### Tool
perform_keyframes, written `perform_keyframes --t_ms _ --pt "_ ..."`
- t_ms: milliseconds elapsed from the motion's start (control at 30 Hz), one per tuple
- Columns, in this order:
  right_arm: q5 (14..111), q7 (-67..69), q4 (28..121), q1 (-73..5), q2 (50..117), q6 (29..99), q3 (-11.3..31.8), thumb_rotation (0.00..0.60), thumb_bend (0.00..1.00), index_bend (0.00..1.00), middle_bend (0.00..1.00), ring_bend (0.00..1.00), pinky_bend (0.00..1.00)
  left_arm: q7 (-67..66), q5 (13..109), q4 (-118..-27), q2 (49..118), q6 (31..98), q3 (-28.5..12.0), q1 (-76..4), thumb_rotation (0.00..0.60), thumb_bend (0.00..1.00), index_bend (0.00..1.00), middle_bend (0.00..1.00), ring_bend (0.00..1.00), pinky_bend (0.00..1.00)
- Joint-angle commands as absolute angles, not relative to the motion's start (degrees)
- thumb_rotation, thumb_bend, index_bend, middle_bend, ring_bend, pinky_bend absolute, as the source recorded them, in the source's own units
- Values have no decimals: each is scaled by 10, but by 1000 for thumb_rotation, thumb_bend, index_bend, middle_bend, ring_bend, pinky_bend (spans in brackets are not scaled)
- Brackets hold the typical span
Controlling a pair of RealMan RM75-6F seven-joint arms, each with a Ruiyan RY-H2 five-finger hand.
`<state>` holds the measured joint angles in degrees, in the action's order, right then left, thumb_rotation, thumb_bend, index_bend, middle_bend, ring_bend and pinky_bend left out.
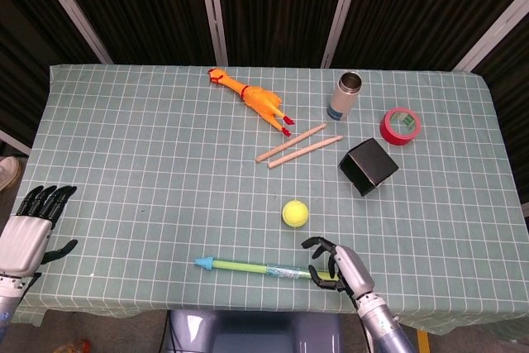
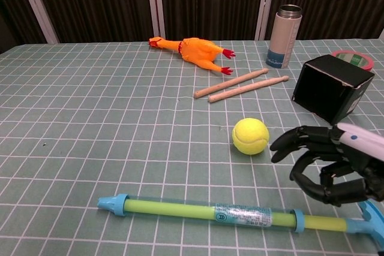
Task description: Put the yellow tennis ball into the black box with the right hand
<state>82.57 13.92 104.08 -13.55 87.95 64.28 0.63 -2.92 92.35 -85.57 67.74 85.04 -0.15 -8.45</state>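
The yellow tennis ball lies on the checked tablecloth near the table's middle front. The black box stands tilted to its right and further back, its open side facing the ball. My right hand hovers just front-right of the ball, fingers spread and curved toward it, holding nothing and apart from the ball. My left hand rests open at the table's front left edge, out of the chest view.
A blue and green toy pump lies along the front edge, under my right hand. Two wooden sticks, a rubber chicken, a steel flask and a red tape roll sit further back.
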Motion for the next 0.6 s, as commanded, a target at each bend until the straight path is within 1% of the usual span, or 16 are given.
perform_keyframes --t_ms 33,100,267,433,600 --pt "801 140 1048 -148 894 618 13 600 509 256 292 374 700 -31 919 -855 679 846 -3 -86 600 138 72 112 82 95" --pt "783 140 1047 -154 905 605 19 600 509 244 282 362 695 -34 915 -855 680 842 -4 -88 600 138 72 112 82 95" --pt "746 150 1045 -165 929 583 32 600 514 222 258 316 619 -33 912 -855 679 839 -6 -89 600 138 72 112 82 96" --pt "714 155 1039 -183 950 558 50 600 515 205 238 283 577 -32 905 -856 678 833 -8 -91 600 138 73 112 83 96" --pt "701 168 1026 -196 973 550 71 600 515 158 197 224 466 -29 901 -856 677 832 -9 -92 600 138 73 112 82 95"
